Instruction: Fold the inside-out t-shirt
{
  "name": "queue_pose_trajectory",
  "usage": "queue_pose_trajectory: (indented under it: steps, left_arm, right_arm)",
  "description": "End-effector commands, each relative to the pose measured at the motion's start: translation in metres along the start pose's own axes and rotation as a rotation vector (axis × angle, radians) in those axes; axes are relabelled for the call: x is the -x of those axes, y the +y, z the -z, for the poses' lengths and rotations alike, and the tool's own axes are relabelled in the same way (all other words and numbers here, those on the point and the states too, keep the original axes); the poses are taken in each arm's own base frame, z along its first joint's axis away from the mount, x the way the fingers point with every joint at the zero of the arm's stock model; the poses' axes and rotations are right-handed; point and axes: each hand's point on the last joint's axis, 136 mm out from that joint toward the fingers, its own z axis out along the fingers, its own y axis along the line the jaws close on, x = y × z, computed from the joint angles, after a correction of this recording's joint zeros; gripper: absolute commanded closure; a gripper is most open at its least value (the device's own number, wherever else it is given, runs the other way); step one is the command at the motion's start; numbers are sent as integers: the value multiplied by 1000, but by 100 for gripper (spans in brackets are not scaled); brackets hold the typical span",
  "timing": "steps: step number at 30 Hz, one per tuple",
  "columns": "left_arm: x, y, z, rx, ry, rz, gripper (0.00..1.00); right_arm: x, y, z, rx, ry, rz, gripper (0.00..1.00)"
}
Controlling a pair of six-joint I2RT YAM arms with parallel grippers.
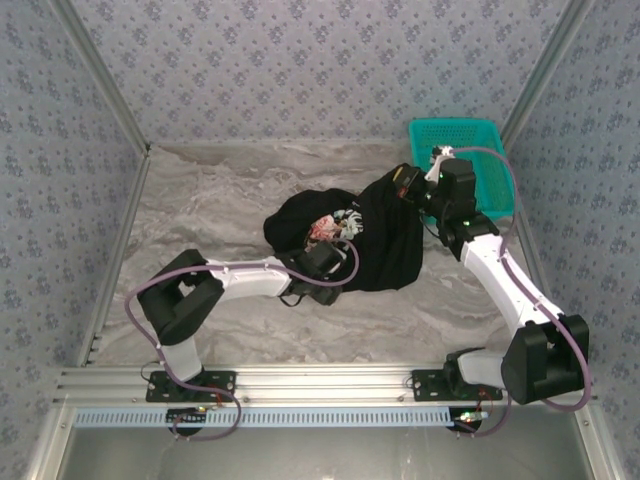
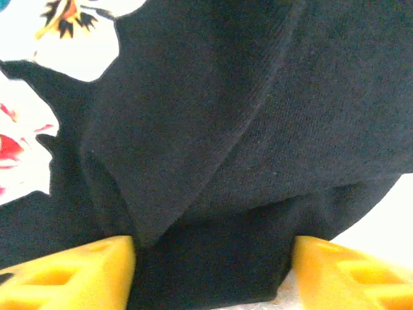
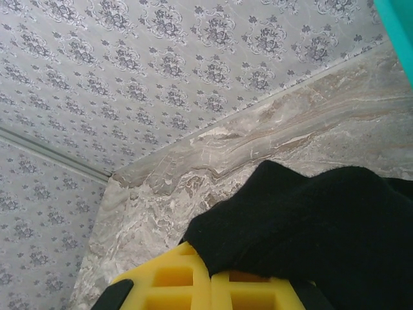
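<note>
Count: one t-shirt (image 1: 385, 240), one teal mesh basket (image 1: 470, 160), two arms, two grippers, and two yellow fingers on each gripper.

Top external view: the black t-shirt lies bunched at the centre of the marble-pattern table (image 1: 220, 200). Its floral print faces up near the left part of the heap. The left gripper (image 1: 322, 262) sits at the garment's lower left edge. The right gripper (image 1: 408, 185) is at the upper right corner of the garment, where the cloth rises off the table. The basket stands in the upper right of the frame, just behind that gripper.

Left wrist view: the left fingers (image 2: 64, 278) appear at the bottom left and bottom right corners, spread wide. A fold of black cloth fills the gap between them. Whether either finger touches the cloth cannot be told. The pink and white print shows at the upper left.

Right wrist view: the right fingers (image 3: 168, 284) lie pressed side by side at the bottom centre, clamped on a black hem that drapes over their tips and runs off to the lower right. A teal corner of the basket shows at the upper right, with the papered wall (image 3: 129, 64) to its left.
</note>
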Motion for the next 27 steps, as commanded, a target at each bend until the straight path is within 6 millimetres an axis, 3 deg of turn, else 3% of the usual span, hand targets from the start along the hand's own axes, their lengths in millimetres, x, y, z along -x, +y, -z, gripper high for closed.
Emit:
queue_pose_trajectory:
  steps: [1, 5, 7, 10, 14, 19, 23, 27]
  left_arm:
    - [-10, -1, -2, 2, 39, -17, 57]
    - [-1, 15, 23, 62, -24, -31, 89]
    - [11, 26, 44, 87, -81, -15, 100]
    - [31, 51, 84, 140, -177, 6, 100]
    - [51, 99, 140, 217, -309, 100, 100]
    - [47, 166, 198, 382, -406, 268, 100]
    - [24, 188, 212, 433, -411, 369, 100]
    - [-2, 191, 206, 448, -374, 402, 100]
  right_arm:
    - [25, 15, 7, 30, -56, 40, 100]
    - [41, 30, 19, 65, -96, 54, 100]
    - [52, 42, 30, 91, -127, 63, 100]
    - [71, 63, 52, 131, -178, 124, 100]
    - [93, 89, 83, 208, -239, 167, 100]
    - [121, 121, 124, 401, -313, 106, 100]
    - [119, 127, 126, 457, -288, 83, 100]
    - [91, 100, 98, 416, -182, 3, 100]
